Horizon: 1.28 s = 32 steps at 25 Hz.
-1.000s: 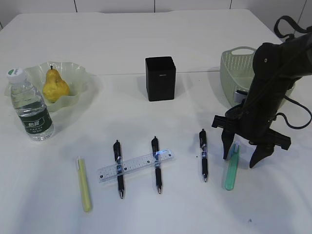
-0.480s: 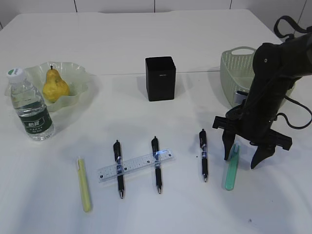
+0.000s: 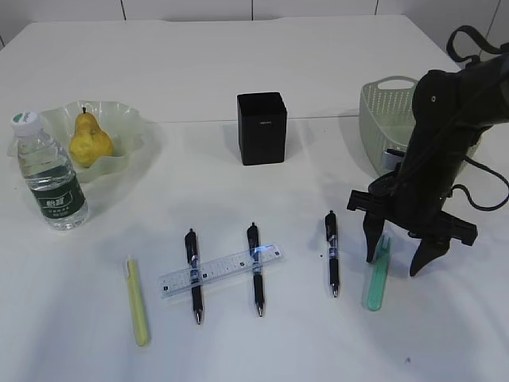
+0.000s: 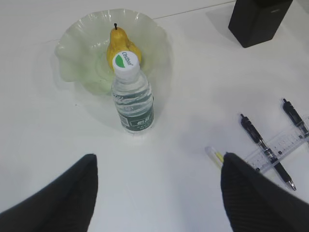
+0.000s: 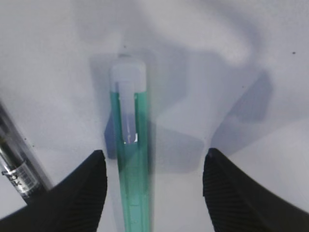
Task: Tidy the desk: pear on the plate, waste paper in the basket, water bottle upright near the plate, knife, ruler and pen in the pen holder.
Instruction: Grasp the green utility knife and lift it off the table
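The yellow pear (image 3: 89, 140) lies on the pale green plate (image 3: 131, 119), and the water bottle (image 3: 52, 171) stands upright next to it. The black pen holder (image 3: 262, 127) stands mid-table and the basket (image 3: 382, 107) at the right. The ruler (image 3: 223, 270) lies across two black pens (image 3: 193, 274) (image 3: 254, 267); a third pen (image 3: 332, 251) lies to the right. My right gripper (image 3: 394, 267) is open, fingers down either side of a green knife (image 3: 377, 274) (image 5: 133, 164). My left gripper (image 4: 157, 193) is open and empty above the table near the bottle (image 4: 133, 101).
A yellow knife (image 3: 137, 301) lies at the front left; its tip shows in the left wrist view (image 4: 215, 155). A pale scrap shows through the basket's lattice (image 3: 388, 156); I cannot tell what it is. A black pen (image 5: 17, 169) lies just left of the right gripper.
My right gripper has stayed still over the green knife. Nothing has moved.
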{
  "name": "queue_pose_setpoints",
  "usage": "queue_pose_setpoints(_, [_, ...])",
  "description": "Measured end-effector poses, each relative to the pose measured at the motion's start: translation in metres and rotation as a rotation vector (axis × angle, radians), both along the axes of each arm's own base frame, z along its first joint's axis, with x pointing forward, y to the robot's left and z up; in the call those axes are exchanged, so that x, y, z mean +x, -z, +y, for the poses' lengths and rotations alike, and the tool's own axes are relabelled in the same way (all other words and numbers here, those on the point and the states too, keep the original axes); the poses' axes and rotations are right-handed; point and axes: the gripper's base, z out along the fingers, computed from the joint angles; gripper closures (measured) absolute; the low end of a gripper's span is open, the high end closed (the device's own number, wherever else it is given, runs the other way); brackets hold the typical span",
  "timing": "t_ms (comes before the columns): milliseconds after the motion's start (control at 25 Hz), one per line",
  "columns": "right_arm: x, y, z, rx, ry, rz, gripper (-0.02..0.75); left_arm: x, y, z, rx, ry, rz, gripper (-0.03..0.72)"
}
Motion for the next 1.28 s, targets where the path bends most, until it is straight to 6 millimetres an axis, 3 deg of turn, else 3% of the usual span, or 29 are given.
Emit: queue_pose_setpoints(1280, [-0.0007,0.0001,-0.0011,-0.012,-0.008,0.007,0.244,-0.0003,0.0004,0.0,0.001,0.001,0.006,0.127])
